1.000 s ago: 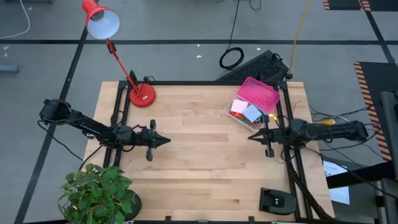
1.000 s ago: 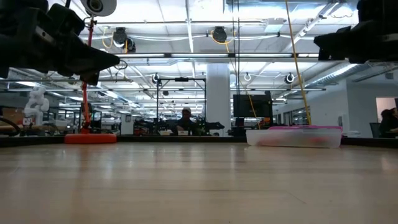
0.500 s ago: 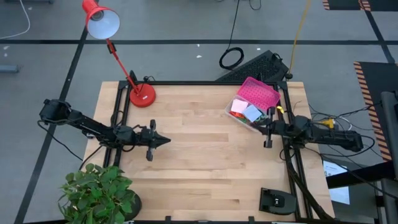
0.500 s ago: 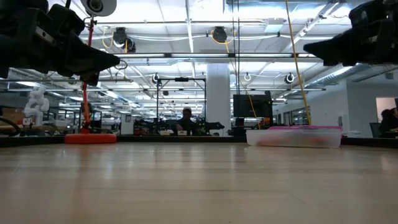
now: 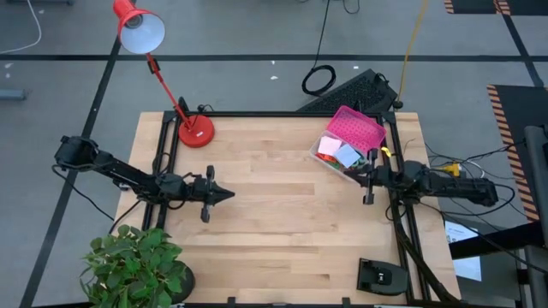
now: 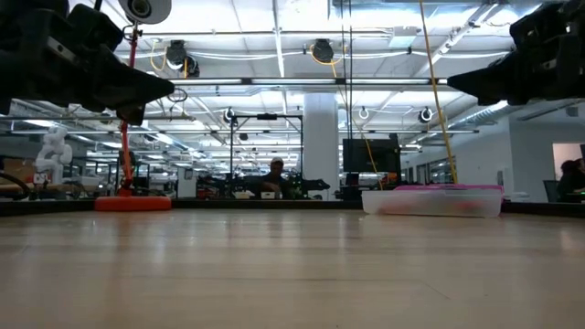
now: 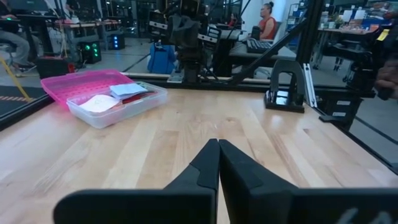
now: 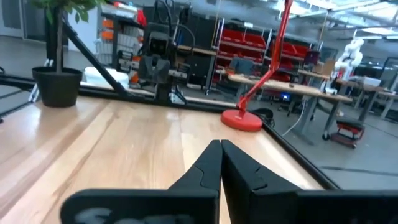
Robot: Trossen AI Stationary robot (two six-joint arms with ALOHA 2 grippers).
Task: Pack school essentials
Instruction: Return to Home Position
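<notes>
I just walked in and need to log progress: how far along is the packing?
Nearly done, it seems. The clear box already holds pads and other small items, but a black hole punch stands loose on the table. Nothing is in hand: the left pincer and right pincer are both shut and empty, above the wood. Left: the pink lid is open, so closing it likely remains.
</notes>
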